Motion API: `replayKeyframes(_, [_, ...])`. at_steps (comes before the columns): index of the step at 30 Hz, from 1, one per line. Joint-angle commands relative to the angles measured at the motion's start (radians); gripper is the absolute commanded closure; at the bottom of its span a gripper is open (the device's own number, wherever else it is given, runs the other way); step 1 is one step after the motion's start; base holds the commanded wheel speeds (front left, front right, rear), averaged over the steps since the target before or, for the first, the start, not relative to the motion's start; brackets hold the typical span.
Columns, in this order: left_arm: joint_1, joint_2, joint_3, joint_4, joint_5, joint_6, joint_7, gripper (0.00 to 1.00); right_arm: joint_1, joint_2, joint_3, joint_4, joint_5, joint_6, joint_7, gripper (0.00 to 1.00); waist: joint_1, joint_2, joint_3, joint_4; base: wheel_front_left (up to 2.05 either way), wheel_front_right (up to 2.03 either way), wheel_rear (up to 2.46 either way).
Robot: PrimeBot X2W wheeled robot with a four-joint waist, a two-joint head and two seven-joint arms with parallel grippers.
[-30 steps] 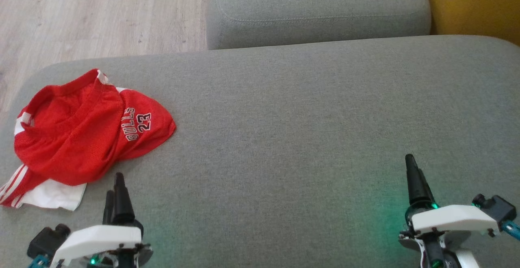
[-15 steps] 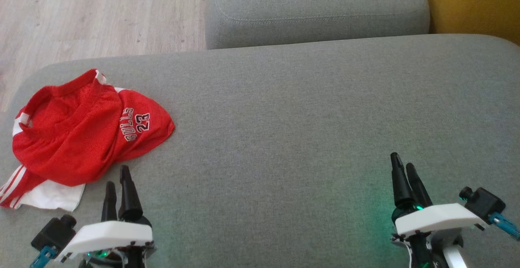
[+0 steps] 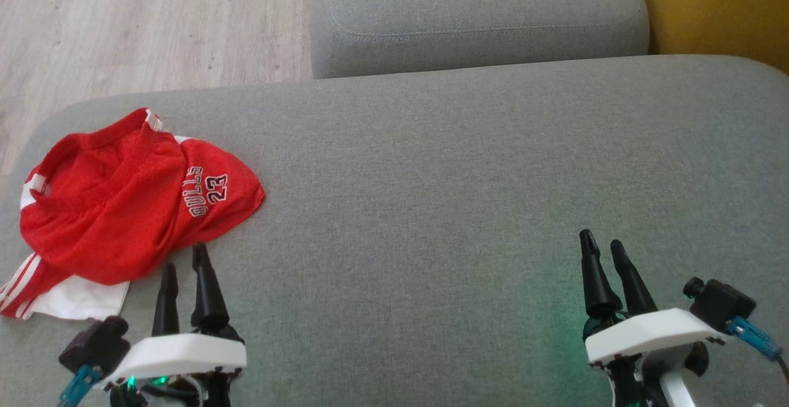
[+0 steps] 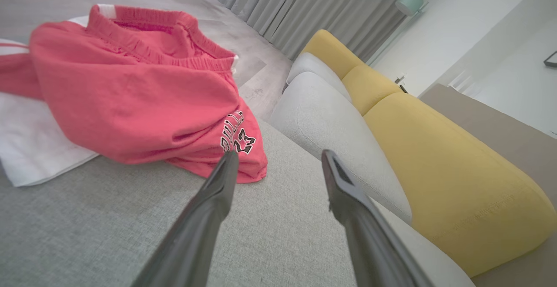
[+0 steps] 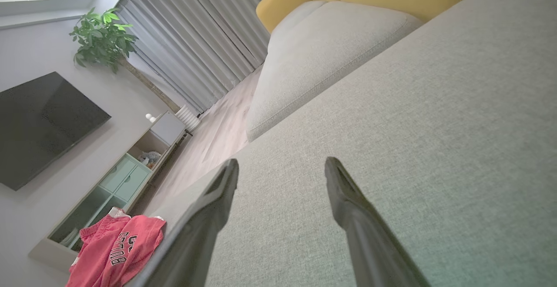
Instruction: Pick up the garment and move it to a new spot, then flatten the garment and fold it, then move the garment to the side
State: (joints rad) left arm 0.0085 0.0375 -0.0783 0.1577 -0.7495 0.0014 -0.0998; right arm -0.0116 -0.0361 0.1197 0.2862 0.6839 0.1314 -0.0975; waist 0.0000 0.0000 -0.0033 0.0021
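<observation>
The red shorts lie crumpled in a heap at the far left end of the grey sofa seat, close to its edge, with the waistband turned away from us and the printed leg pointing toward the middle. We hold our left gripper just beside the near hem of that heap, fingers aimed at it. Its jaws are spread wide and empty, which we judge is so they can take in a thick bunch of fabric in one pinch. Whether a fingertip brushes the cloth we cannot tell. Our right gripper hovers well apart over bare seat on the right, jaws likewise wide and holding nothing. We reckon it is parked there because the broad open stretch between our arms is the natural new spot for laying the shorts flat. The pickup is not yet done.
</observation>
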Motion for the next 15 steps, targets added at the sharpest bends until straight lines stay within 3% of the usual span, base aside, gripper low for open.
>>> replayKeyframes(1, [-0.029,0.009,0.009,-0.041,0.031,0.008,-0.013,0.0,-0.044,-0.009,0.014,-0.04,-0.031,0.0,-0.014,0.0,0.0,0.0,-0.001,0.0,0.0,0.0,0.0])
replayKeyframes(15, [-0.019,0.01,-0.012,-0.045,0.216,0.038,-0.057,0.0,-0.026,-0.011,0.011,-0.018,-0.221,-0.001,-0.059,0.0,0.0,0.0,-0.02,-0.006,0.0,0.0,0.0])
